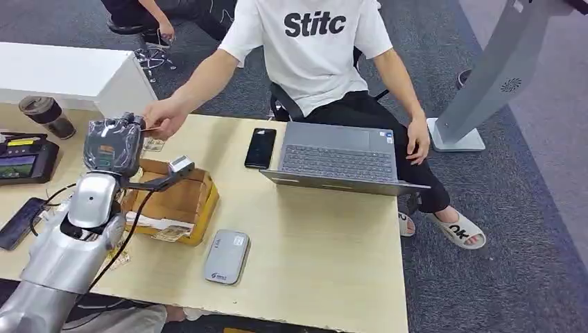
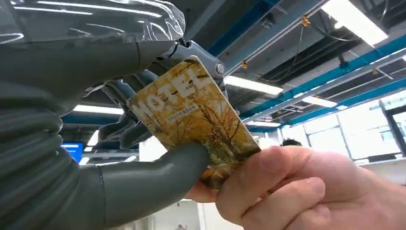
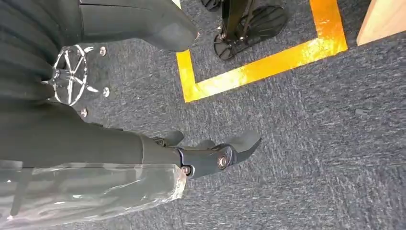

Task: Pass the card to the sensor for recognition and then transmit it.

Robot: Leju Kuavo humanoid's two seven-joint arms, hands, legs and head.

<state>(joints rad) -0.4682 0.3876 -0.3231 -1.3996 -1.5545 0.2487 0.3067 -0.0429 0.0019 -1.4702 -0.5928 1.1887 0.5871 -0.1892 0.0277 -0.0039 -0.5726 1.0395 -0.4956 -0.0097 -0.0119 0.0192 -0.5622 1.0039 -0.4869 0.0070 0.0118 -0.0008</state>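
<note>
A yellow hotel card (image 2: 194,112) with autumn trees printed on it is pinched between the thumb and fingers of my left hand (image 2: 143,158). A person's hand (image 2: 297,187) grips the card's other end at the same time. In the head view my left hand (image 1: 114,142) is raised over the far left part of the table, meeting the person's hand (image 1: 163,116). A grey card sensor (image 1: 227,257) lies flat near the table's front edge. My right hand (image 3: 201,155) hangs over grey carpet, fingers apart, holding nothing.
An open cardboard box (image 1: 177,201) sits under my left arm. A black phone (image 1: 261,148) and an open laptop (image 1: 340,158) lie in front of the seated person (image 1: 312,48). A dark terminal (image 1: 24,158), a cup (image 1: 47,116) and another phone (image 1: 21,222) stand at the left.
</note>
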